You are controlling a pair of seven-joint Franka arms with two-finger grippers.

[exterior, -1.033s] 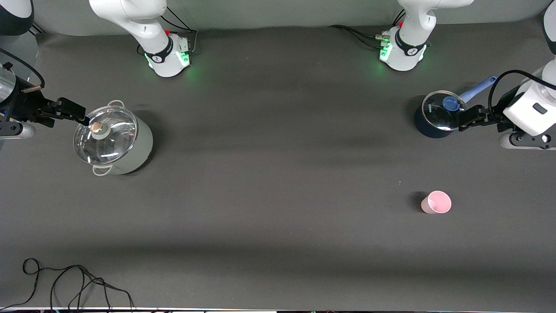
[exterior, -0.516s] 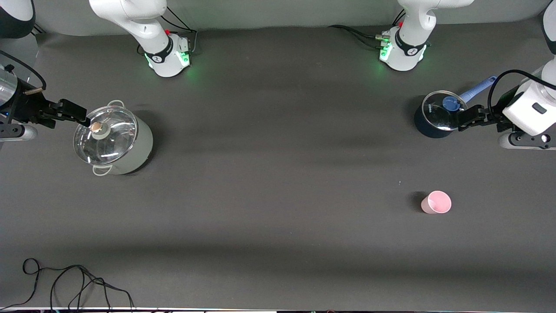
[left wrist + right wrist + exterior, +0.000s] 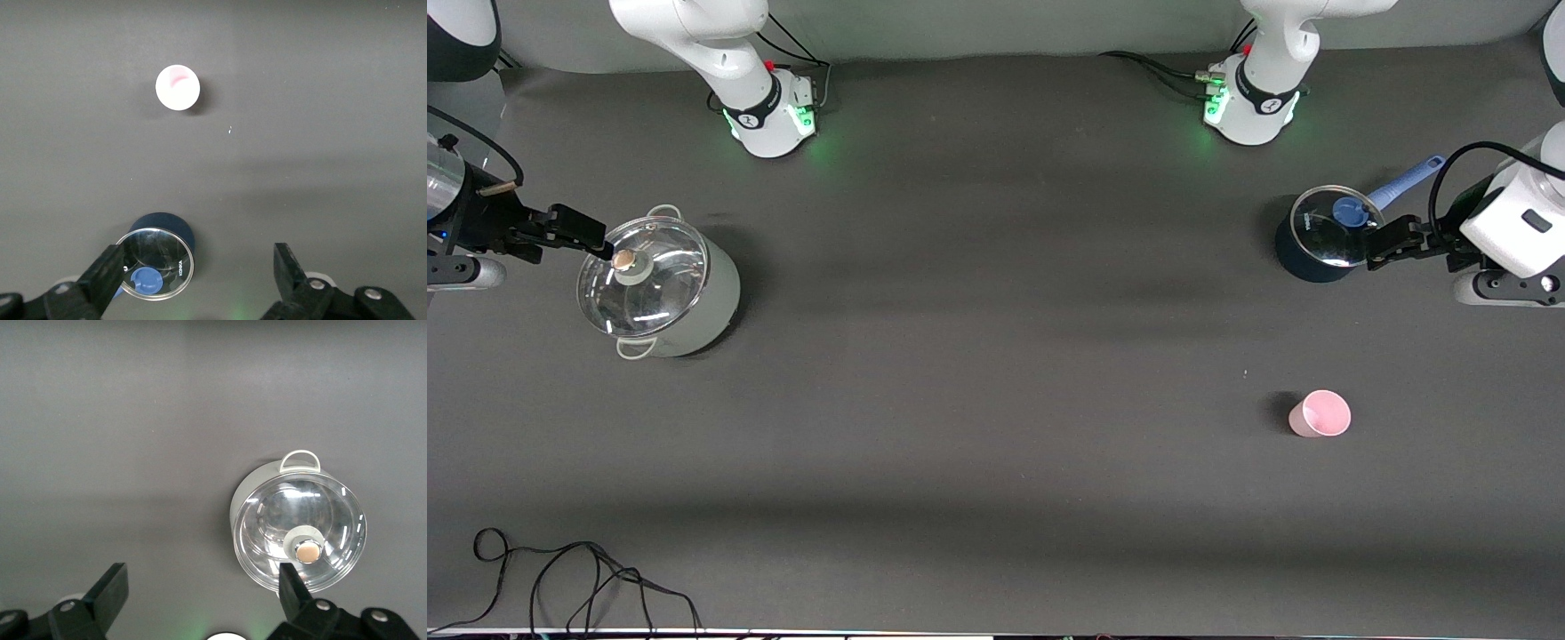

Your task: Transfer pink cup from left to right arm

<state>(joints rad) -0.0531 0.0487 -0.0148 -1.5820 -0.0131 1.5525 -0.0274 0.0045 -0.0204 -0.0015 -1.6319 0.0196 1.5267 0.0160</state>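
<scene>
The pink cup I was watching stood upright and alone on the dark table, mouth open upward, toward the left arm's end; from my view it seemed empty, a plain tapered tumbler.

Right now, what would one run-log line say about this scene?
cup: upright on table, untouched | left gripper: open, over blue pot | right gripper: open, over white pot | handover: not started

Looking down on a dark table
Pink cup upright, well apart from a lidded dark pot; left gripper with fingers spread wide, one over the pot's glass lid.
</scene>
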